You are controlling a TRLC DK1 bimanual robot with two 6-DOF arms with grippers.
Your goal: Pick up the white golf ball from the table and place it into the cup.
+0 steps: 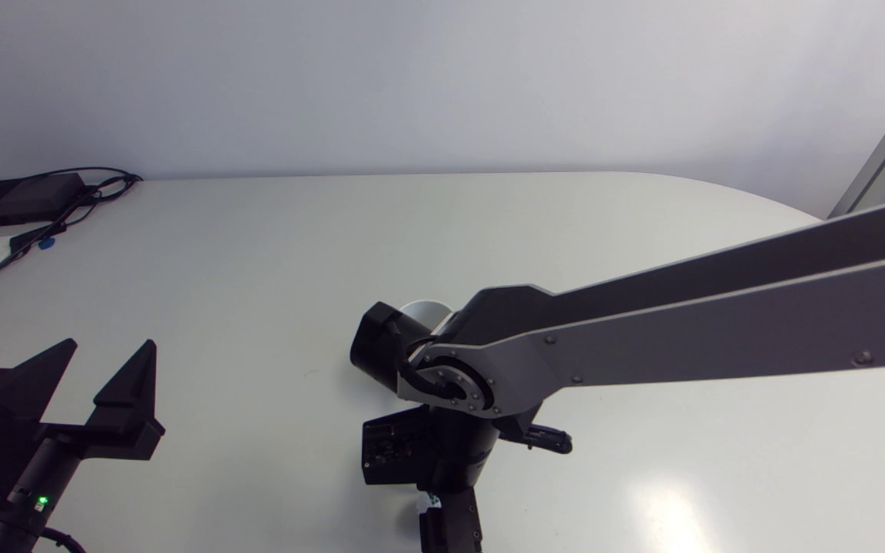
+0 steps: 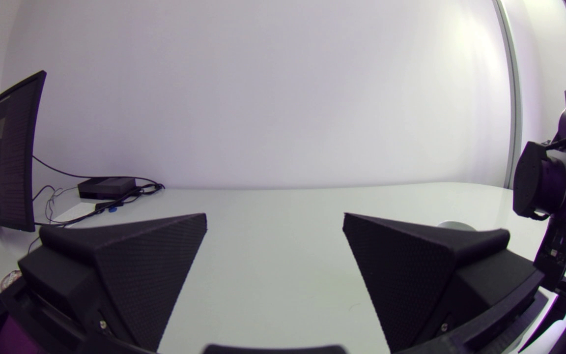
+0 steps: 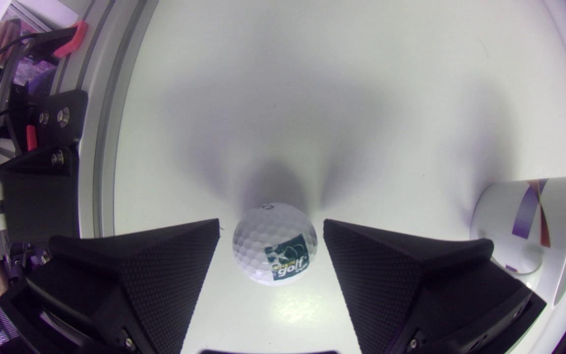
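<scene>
The ball (image 3: 274,244) rests on the table (image 3: 312,98) between the right gripper's (image 3: 271,223) parted fingers, untouched, logo facing the wrist. The cup (image 3: 533,221) stands upright nearby. The left gripper (image 1: 111,343) gapes, holding nothing.

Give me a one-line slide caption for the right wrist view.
Right gripper with open fingers straddling the golf ball on the table, cup beside it.

Holds left hand (image 1: 110,349), fingers wide apart, over the desk's (image 1: 258,253) near left. Has right arm (image 1: 681,330) across to the middle, black joint (image 1: 373,349) half hiding a white cup (image 1: 427,309). Sees black box (image 1: 16,200) with cables (image 1: 104,186) far left.
</scene>
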